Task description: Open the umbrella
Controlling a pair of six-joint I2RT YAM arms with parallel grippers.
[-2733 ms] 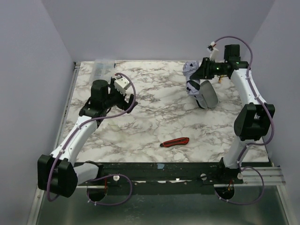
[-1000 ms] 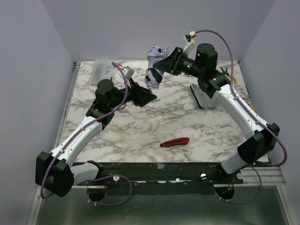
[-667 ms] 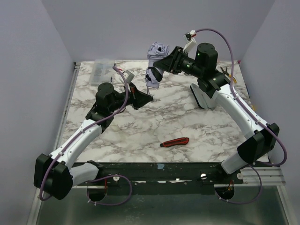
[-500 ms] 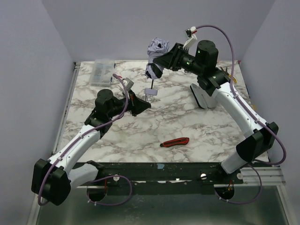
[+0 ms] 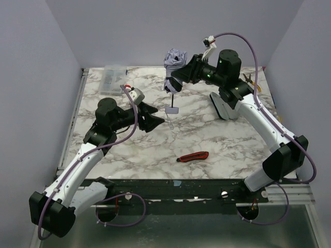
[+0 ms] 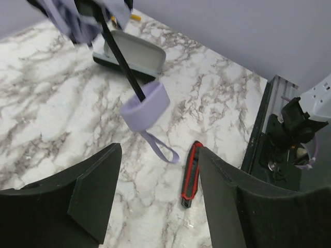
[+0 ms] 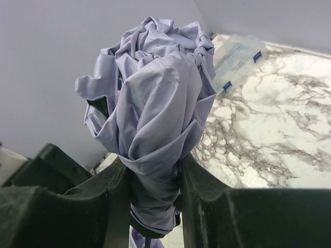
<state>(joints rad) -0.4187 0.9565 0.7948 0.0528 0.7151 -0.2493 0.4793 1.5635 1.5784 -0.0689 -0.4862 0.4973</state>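
While its canopy is bunched and folded shut, the umbrella (image 5: pixel 175 57) hangs in the upper middle of the overhead view, pale lilac cloth uppermost. Its thin black shaft (image 6: pixel 120 56) runs down to a small pale handle (image 6: pixel 146 106) with a lilac strap loop (image 6: pixel 161 149) dangling below it. The right gripper (image 7: pixel 152 170) is clamped on the lower part of the folded canopy, one black finger pressed to each side of the cloth, as its own wrist view shows. The handle hangs above the marble table (image 5: pixel 207 134), near the middle of the frame. The left gripper (image 5: pixel 155 118) sits just to the left of the handle with its fingers spread apart, holding nothing. In the left wrist view the handle and strap show in the gap ahead of the two fingers, touching neither. A grey oval pouch (image 5: pixel 226 106) lies to the right, under the right arm. A red-and-black utility knife (image 5: pixel 193 156) lies lower down, near the front edge of the marble. A clear plastic box (image 5: pixel 113 78) rests in the upper left corner of the table.
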